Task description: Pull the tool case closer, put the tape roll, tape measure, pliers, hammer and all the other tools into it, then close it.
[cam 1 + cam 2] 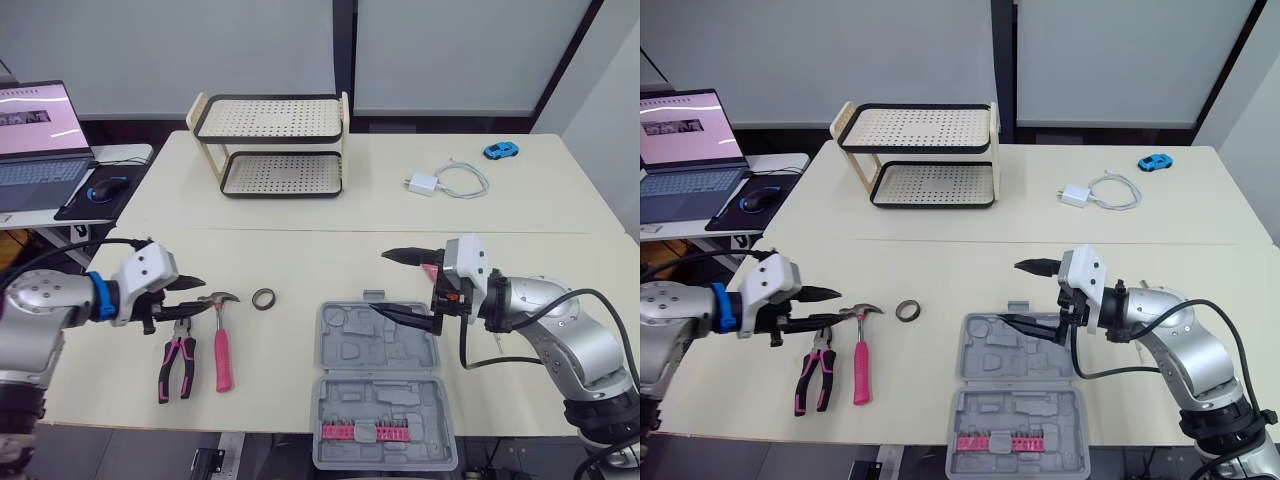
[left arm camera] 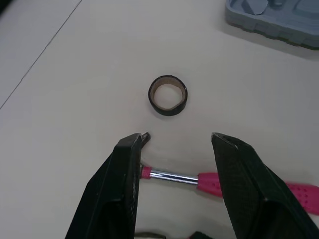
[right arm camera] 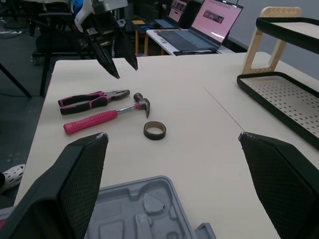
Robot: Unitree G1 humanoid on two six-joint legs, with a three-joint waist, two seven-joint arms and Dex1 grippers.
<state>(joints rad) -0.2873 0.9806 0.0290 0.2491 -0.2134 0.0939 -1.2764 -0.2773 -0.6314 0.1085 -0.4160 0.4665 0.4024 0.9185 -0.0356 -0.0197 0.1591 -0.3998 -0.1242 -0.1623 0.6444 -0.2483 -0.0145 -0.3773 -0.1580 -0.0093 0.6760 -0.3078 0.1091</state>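
Hovering over the open grey tool case's [image 1: 380, 385] far edge with right gripper [image 1: 378, 280] spread wide, empty. Left of the case on the cream table [image 1: 330, 240]: tape roll [image 1: 263, 298], hammer [image 1: 222, 350], pliers [image 1: 177, 365], with left gripper [image 1: 200, 297] above them, fingers parted, empty. Beyond the case: perforated rack [image 1: 272, 145], laptop [image 1: 40, 135], screen text unreadable.

tool case [image 1: 380, 385]: grey, open flat, near table edge | tape roll [image 1: 263, 298]: dark ring left of case | hammer [image 1: 221, 345]: pink handle, flat | pliers [image 1: 177, 362]: pink-black, just beside hammer
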